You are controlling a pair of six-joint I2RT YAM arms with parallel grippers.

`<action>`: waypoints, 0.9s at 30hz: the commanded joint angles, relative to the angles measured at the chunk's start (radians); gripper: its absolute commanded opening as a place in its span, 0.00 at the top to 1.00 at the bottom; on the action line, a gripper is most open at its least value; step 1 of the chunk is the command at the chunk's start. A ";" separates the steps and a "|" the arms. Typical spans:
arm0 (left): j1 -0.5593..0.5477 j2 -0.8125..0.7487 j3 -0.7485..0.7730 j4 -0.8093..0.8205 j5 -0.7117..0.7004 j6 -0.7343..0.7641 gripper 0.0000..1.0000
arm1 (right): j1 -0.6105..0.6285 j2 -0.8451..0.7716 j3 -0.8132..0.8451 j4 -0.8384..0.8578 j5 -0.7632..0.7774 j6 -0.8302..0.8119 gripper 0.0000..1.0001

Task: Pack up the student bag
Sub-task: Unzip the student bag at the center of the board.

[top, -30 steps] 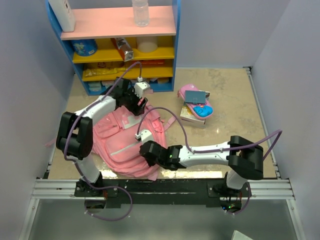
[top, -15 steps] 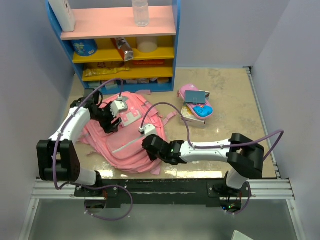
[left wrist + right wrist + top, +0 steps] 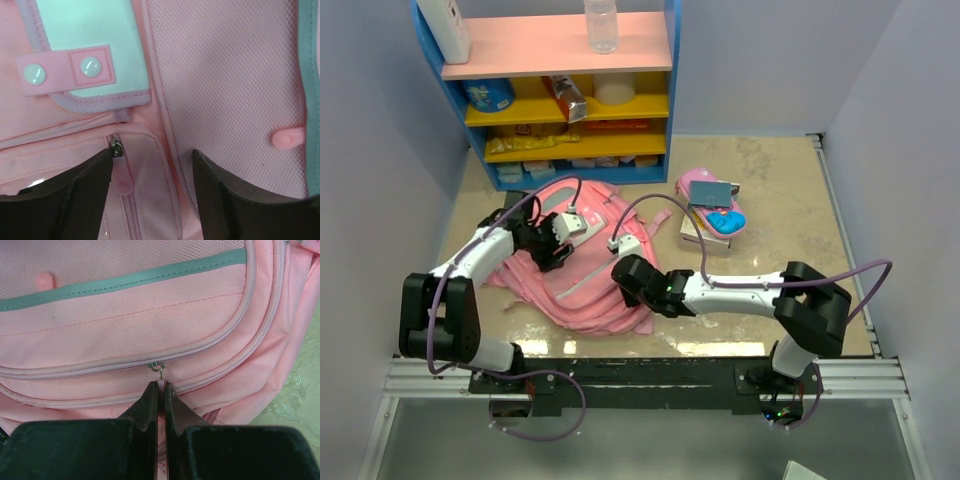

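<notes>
Pink fabric student bag [image 3: 588, 298], grey-white trim.

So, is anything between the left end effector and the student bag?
Nothing visible: the open left end effector hangs directly over the student bag, by a zip pull.

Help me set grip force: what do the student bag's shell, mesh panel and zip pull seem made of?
Student bag shell: matte woven fabric, stitched seams. Mesh panel: fine netting, visible holes. Zip pull: pink tab, possibly rubber, on shiny metal ring.
</notes>
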 commanded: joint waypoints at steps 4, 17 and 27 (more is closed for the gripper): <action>-0.049 0.063 -0.104 0.291 0.010 -0.266 0.49 | 0.032 0.009 0.018 0.018 -0.018 -0.026 1.00; -0.131 0.089 -0.126 0.343 -0.046 -0.443 0.82 | 0.122 0.023 0.075 -0.009 -0.079 -0.022 1.00; -0.170 0.099 -0.135 0.368 -0.089 -0.480 0.94 | 0.142 0.176 0.256 0.021 -0.124 -0.042 1.00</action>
